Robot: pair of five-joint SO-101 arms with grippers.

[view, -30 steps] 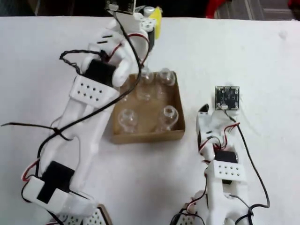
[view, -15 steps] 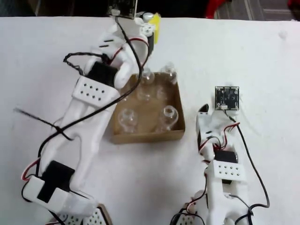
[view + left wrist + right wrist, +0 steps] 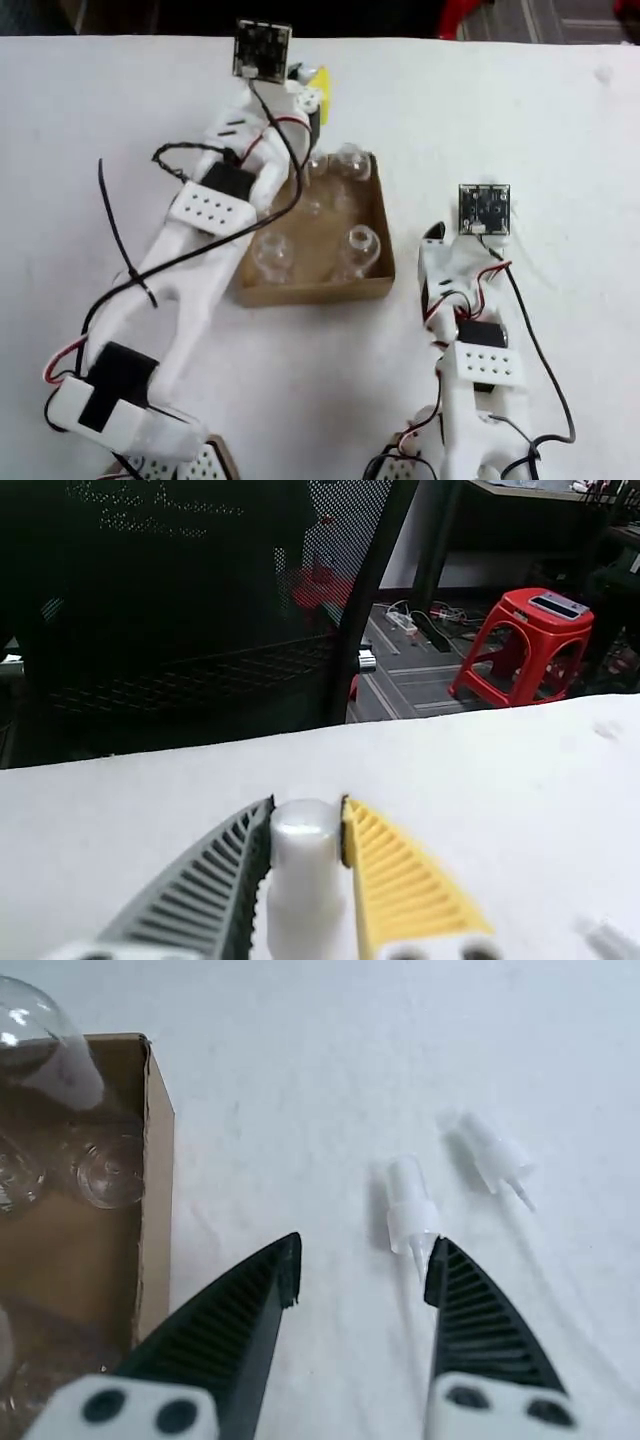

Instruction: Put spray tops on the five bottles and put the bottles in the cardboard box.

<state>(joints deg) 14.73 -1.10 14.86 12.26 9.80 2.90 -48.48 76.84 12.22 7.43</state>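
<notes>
Grip: left end effector (image 3: 306,805) clamped on spray top (image 3: 303,880), just past cardboard box (image 3: 310,292) far rim | bottles (image 3: 350,160) inside, nearest ones at that rim | right end effector (image 3: 365,1255) apart by loose spray tops (image 3: 410,1215).

White table (image 3: 560,120), blk mesh chair (image 3: 180,630), red stool (image 3: 525,645) behind.

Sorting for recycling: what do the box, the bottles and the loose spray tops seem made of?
Cardboard box: matte brown cardboard, raw cut edges. Bottles: clear and glossy with highlights, plastic or glass, unclear. Spray tops: smooth white, likely moulded plastic.
</notes>
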